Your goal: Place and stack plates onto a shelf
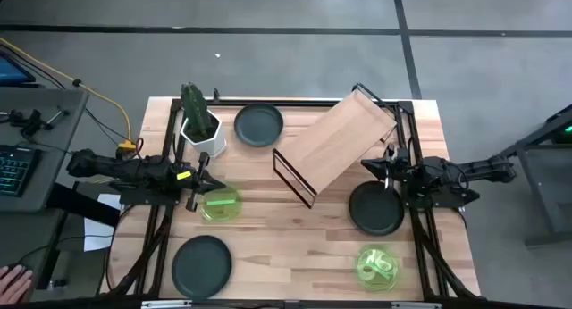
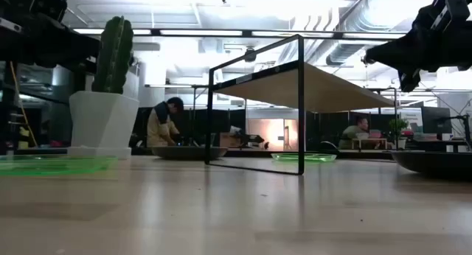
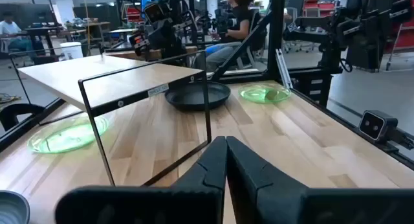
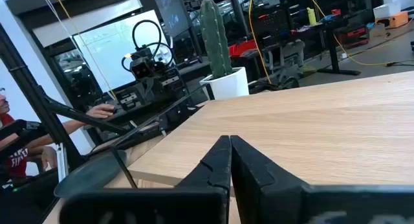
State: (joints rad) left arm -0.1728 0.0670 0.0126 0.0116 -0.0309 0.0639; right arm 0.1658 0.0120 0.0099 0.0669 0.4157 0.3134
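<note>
The shelf (image 1: 338, 137) stands askew on its black wire legs, mid-table toward the right. Dark plates lie flat at the far side (image 1: 259, 124), the near left (image 1: 201, 264) and right of the shelf (image 1: 376, 209). Green plates lie at the left (image 1: 220, 204) and near right (image 1: 377, 264). Another green plate (image 3: 65, 134) shows under the shelf board. My left gripper (image 1: 204, 184) (image 3: 226, 160) is shut and hovers above the left green plate's far rim. My right gripper (image 1: 386, 171) (image 4: 230, 160) is shut, raised above the right dark plate's far rim, beside the shelf's right end.
A white pot with a cactus (image 1: 200, 123) stands at the far left, next to the far dark plate. Bare wood (image 1: 295, 246) lies between the near plates. Black frame rails run along the table's sides. People sit at desks beyond the table (image 2: 164, 122).
</note>
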